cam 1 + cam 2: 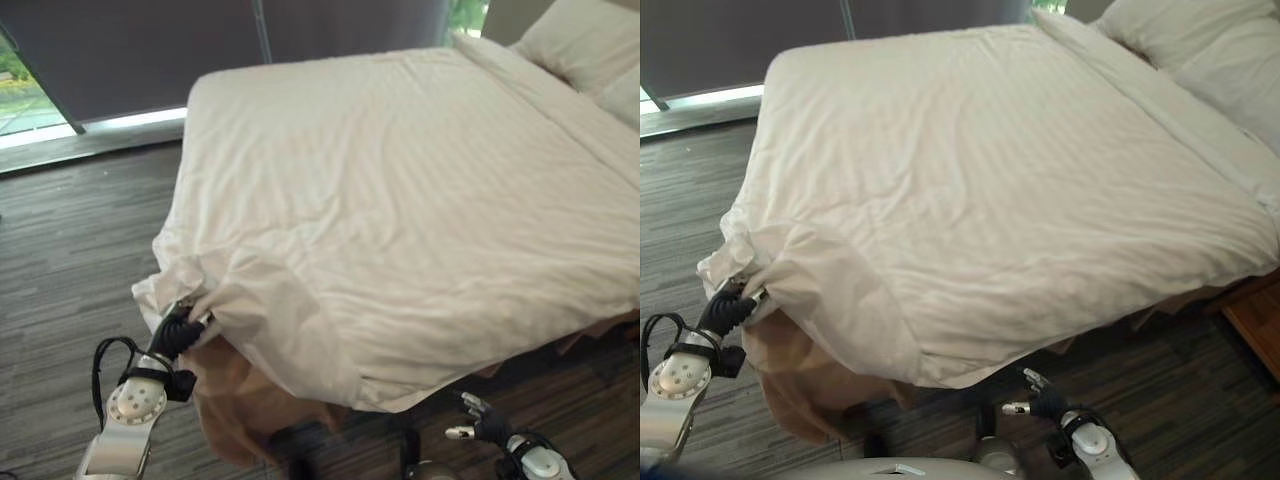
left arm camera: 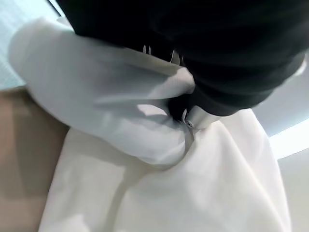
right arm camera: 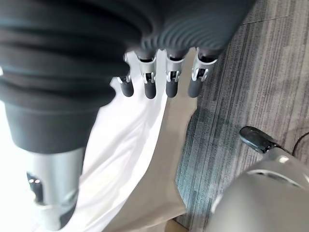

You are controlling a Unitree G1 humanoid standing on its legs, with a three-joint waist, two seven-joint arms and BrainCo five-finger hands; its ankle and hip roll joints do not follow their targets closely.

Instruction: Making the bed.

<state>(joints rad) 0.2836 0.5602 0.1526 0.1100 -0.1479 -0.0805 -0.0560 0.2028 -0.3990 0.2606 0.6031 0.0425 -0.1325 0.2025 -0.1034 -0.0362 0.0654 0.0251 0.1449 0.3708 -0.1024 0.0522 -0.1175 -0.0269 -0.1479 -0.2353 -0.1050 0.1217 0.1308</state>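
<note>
One white duvet (image 1: 400, 200) covers the one bed, its long axis running from the bunched corner at lower left up to two pillows (image 1: 590, 50) at upper right; a tan bed skirt (image 1: 240, 400) shows beneath that corner. The left hand (image 1: 178, 332), lower left, has fingers curled round the bunched corner; the right hand (image 1: 480, 420), bottom right, hangs over grey carpet (image 1: 70, 260) with fingers relaxed, holding nothing.

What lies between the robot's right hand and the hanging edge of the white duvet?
In the left eye view a bare strip of grey striped carpet separates the right hand, fingers relaxed and holding nothing, from the white duvet edge above it.
</note>
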